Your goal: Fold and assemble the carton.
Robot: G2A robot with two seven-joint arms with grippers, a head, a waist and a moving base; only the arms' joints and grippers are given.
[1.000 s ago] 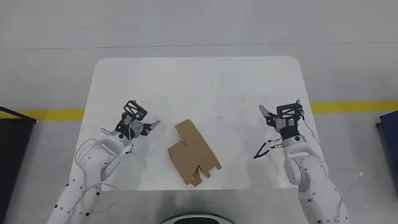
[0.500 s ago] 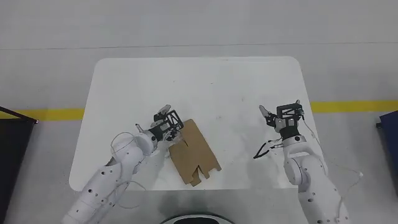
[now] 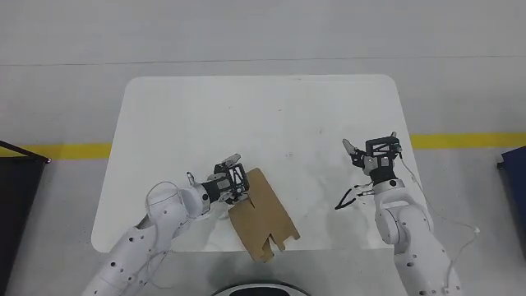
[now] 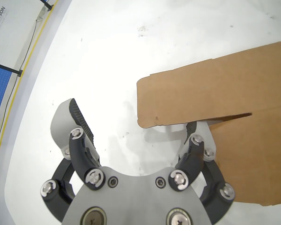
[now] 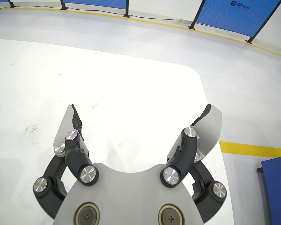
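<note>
Carton (image 3: pixel 263 218): I count one, a flattened brown blank at the 6 o'clock side of the table (image 3: pixel 246 115), its nearest corner reaching to or just past the front edge. My left arm comes in from 7 o'clock, and the left gripper (image 3: pixel 232 182) sits at the carton's 10 o'clock corner with its jaws spread. One finger (image 4: pixel 192 127) is tucked under a slightly lifted flap, and the other finger (image 4: pixel 80 115) stands apart over bare table. My right arm rises from 5 o'clock. The right gripper (image 3: pixel 370 150) hangs at about 4 o'clock near the table's side edge, jaws wide and holding nothing. I have bare tabletop from 9 through 12 to 3 o'clock.
</note>
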